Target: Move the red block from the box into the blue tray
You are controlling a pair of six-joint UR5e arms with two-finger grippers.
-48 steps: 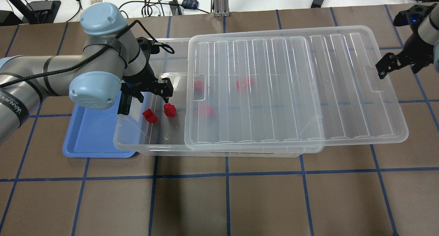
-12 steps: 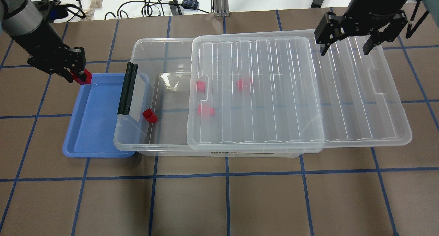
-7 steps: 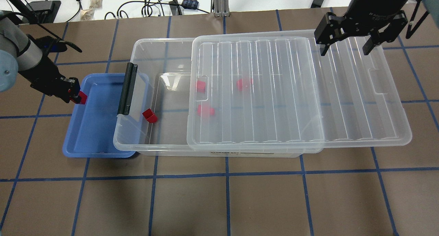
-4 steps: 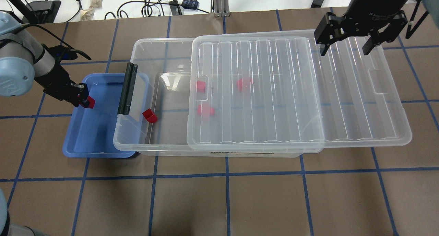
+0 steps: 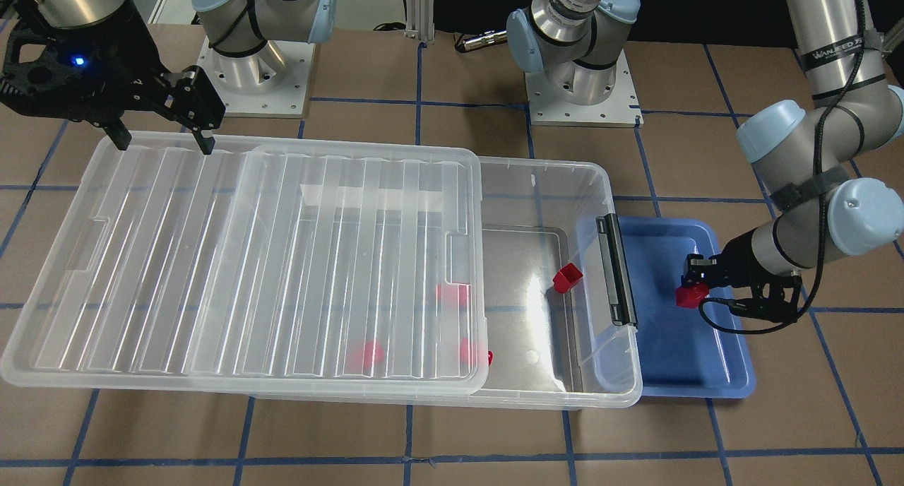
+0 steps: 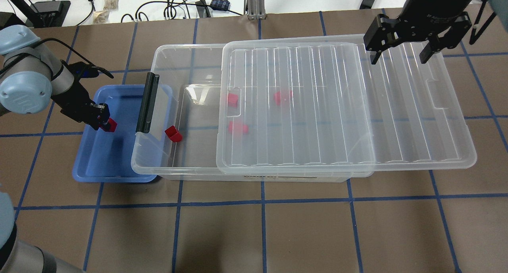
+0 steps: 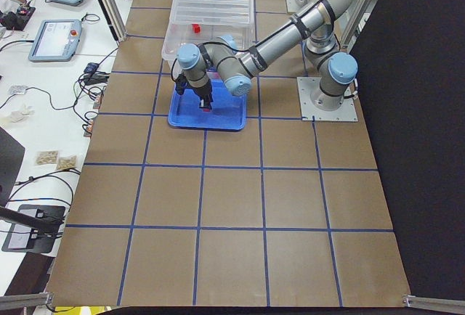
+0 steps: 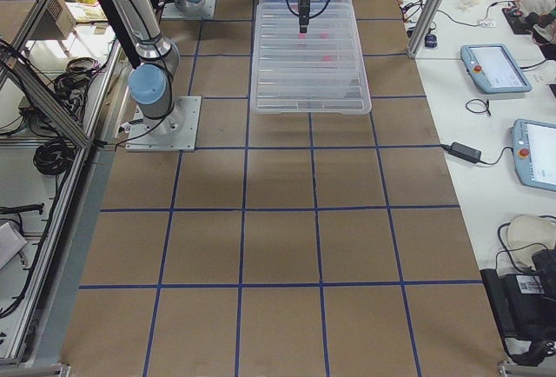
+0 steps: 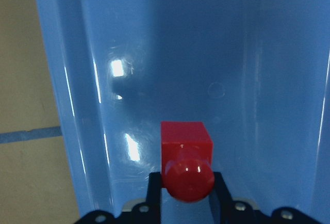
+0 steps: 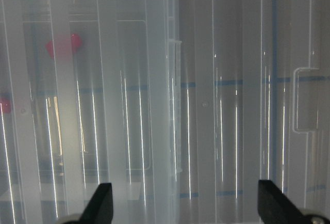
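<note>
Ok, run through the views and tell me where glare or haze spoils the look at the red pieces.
Left wrist view: white glints on the blue tray floor and the red block stud, block itself crisp. Right wrist view: the ribbed lid streaks with reflections and hazes a piece beneath to pink. Overhead view: the same washout under the lid; the uncovered hollow piece stays saturated.

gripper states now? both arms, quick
Left gripper: closed on the red block, over the blue tray.
Right gripper: open, empty, above the lid.
</note>
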